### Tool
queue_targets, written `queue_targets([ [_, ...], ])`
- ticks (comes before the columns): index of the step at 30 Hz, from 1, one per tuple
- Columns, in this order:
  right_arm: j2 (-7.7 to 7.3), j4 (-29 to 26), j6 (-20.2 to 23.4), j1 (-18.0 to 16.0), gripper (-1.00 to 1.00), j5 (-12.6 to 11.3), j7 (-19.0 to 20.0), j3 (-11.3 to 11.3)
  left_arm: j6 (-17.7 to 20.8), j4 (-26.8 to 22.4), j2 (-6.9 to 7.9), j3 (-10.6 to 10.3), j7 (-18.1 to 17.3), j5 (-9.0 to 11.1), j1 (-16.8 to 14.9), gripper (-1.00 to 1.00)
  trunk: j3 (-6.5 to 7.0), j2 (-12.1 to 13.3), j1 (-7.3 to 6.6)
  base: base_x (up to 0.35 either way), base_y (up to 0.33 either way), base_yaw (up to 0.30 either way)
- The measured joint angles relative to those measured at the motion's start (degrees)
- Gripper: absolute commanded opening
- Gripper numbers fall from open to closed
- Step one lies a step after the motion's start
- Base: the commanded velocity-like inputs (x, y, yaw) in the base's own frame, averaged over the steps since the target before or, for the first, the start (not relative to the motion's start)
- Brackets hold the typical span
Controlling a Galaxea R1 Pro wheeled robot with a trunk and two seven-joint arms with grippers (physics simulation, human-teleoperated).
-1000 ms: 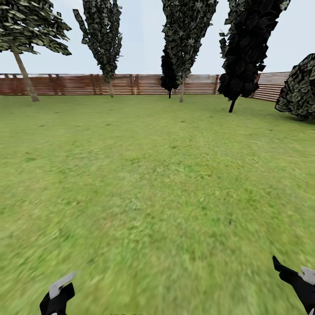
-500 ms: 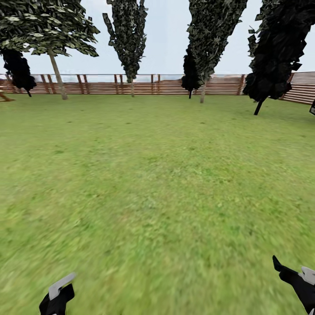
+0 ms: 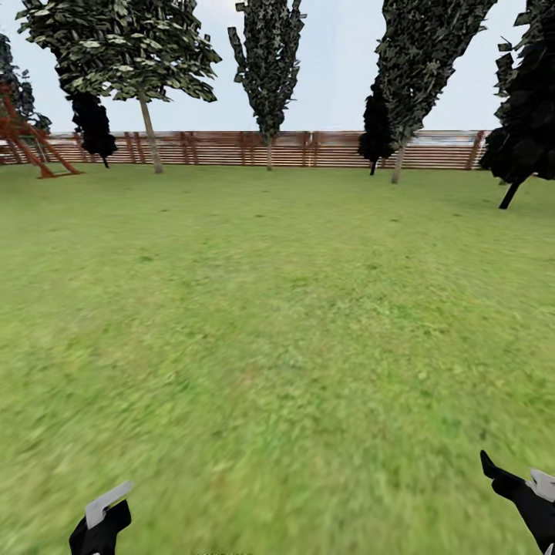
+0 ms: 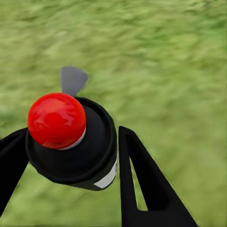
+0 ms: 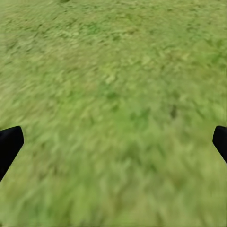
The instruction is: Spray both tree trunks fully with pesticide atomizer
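Note:
My left gripper (image 4: pixel 73 130) is shut on the pesticide atomizer (image 4: pixel 90 151), a black body with a red cap (image 4: pixel 56 120) and a grey nozzle, held over grass. In the head view the left gripper (image 3: pixel 100 520) sits at the bottom left and the right gripper (image 3: pixel 518 493) at the bottom right. The right gripper (image 5: pixel 113 142) is open, nothing but lawn between its fingers. Far off at the left stands a tree with a pale bare trunk (image 3: pixel 149 139) and a flat patchy crown. Whitish speckles show on it.
Green lawn (image 3: pixel 277 324) stretches to a brown slatted fence (image 3: pixel 324 149). Tall narrow trees (image 3: pixel 267 69) and dark thin-trunked trees (image 3: pixel 516 154) line the fence. A red-brown wooden frame (image 3: pixel 31 142) stands at the far left.
The whole view has swung to the left, so trees and fence slid rightward in the picture and the wooden frame came into sight. Both grippers keep their places in the picture.

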Motion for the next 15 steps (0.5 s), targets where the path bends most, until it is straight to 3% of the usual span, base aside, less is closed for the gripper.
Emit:
queue_targets([
  [15, -0.02, 0.0, 0.0, 0.0, 1.00, 0.0, 0.0, 0.0, 0.0, 0.0, 0.00, 0.0, 0.0, 0.0, 0.0, -1.00, 0.00, 0.0, 0.00, 0.000, 0.000, 0.290],
])
